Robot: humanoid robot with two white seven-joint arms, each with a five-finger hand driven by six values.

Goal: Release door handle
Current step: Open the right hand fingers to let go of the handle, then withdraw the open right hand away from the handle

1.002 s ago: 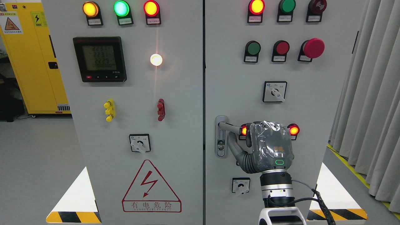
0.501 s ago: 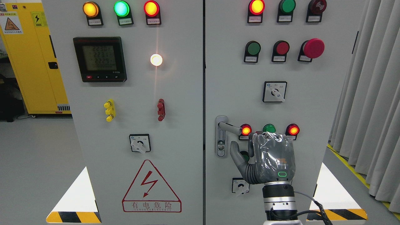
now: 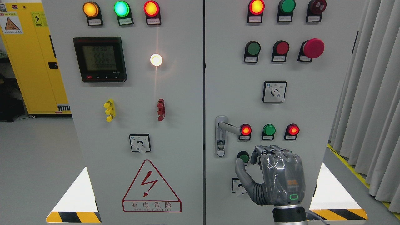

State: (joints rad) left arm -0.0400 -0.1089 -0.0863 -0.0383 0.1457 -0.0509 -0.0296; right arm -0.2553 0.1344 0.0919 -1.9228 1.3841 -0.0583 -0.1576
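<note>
1. Grey right hand (image 3: 275, 178) has dropped away below the door handle (image 3: 229, 127) since a second ago.
2. Its fingers (image 3: 265, 152) are loosely curled, holding nothing.
3. I judge the handle released; it sits untouched left of the red lamp (image 3: 246, 130).

The right hand (image 3: 275, 176) rises from the bottom edge right of the middle, its back towards the camera and wrapped in clear film; a green ring glows near the wrist; the fingers (image 3: 268, 153) curl forward at the knuckles and hold nothing; the thumb (image 3: 242, 172) juts out to the left, bent upward; only the wrist cuff shows below the hand.
</note>
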